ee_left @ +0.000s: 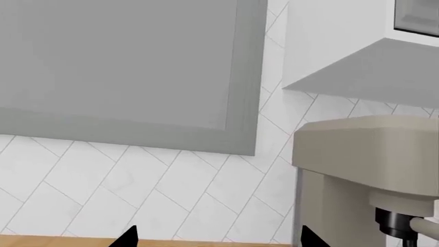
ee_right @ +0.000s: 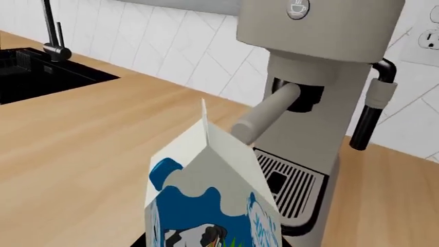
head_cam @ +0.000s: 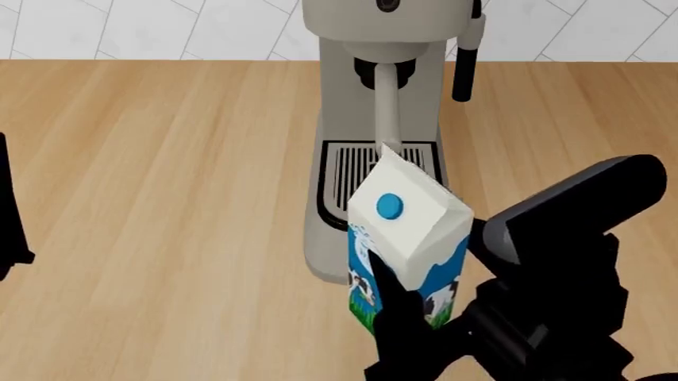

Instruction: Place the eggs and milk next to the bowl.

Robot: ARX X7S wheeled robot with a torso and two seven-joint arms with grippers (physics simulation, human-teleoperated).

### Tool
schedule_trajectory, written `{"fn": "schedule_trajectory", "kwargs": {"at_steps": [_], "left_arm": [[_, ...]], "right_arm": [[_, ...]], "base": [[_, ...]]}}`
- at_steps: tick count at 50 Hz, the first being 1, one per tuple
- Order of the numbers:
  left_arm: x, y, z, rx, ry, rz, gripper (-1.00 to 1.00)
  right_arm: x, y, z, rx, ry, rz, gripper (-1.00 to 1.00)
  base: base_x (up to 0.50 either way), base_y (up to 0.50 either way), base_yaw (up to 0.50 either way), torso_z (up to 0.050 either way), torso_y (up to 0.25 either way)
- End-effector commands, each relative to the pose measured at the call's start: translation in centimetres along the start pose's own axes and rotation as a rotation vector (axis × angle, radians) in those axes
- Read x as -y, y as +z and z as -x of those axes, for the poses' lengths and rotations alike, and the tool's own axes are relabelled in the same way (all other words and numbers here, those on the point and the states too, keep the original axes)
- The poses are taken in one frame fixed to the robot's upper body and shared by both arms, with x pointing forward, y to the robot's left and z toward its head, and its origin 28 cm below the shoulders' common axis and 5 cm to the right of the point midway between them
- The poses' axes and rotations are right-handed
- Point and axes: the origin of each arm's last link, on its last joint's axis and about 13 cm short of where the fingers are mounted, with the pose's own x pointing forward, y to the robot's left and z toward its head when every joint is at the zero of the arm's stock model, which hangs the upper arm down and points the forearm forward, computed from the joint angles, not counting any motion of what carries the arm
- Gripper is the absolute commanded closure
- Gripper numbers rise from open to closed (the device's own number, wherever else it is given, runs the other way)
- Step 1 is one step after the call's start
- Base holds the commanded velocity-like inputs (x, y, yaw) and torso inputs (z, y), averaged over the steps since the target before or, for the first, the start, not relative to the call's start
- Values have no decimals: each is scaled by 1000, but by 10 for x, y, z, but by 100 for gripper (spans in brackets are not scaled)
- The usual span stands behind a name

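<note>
At the head view's left edge, a dark sliver of the left arm [head_cam: 11,214] hangs over the wooden counter [head_cam: 159,198]. Its wrist view shows only two black fingertips [ee_left: 127,237] spread apart with nothing between them, facing a tiled wall [ee_left: 137,190], a grey cabinet door [ee_left: 123,67] and a beige coffee machine [ee_left: 370,170]. At centre, the milk carton [head_cam: 408,246] tilts in front of the coffee machine's drip tray [head_cam: 376,171], its blue cap [head_cam: 390,206] facing up. The right claw [head_cam: 424,333] clamps the carton low on its sides. The right wrist view shows a black sink [ee_right: 41,77] and tap [ee_right: 53,31] farther along the counter.
</note>
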Motion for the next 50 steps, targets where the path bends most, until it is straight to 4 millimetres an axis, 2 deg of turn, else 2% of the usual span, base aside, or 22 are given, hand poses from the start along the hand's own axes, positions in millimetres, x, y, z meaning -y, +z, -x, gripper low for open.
{"fn": "schedule_trajectory", "kwargs": {"at_steps": [1,24,50], "left_arm": [[0,-1,1,-1,0,2,-100],[-2,-1,1,4,5,5,-100],[-3,-1,3,4,9,8,-100]], "right_arm": [[-2,21,11,70,-114,14,100],[-5,23,14,64,-117,21,100],[-6,21,10,57,-94,24,100]], "base": [[0,0,0,0,0],[0,0,0,0,0],[2,491,0,0,0]]}}
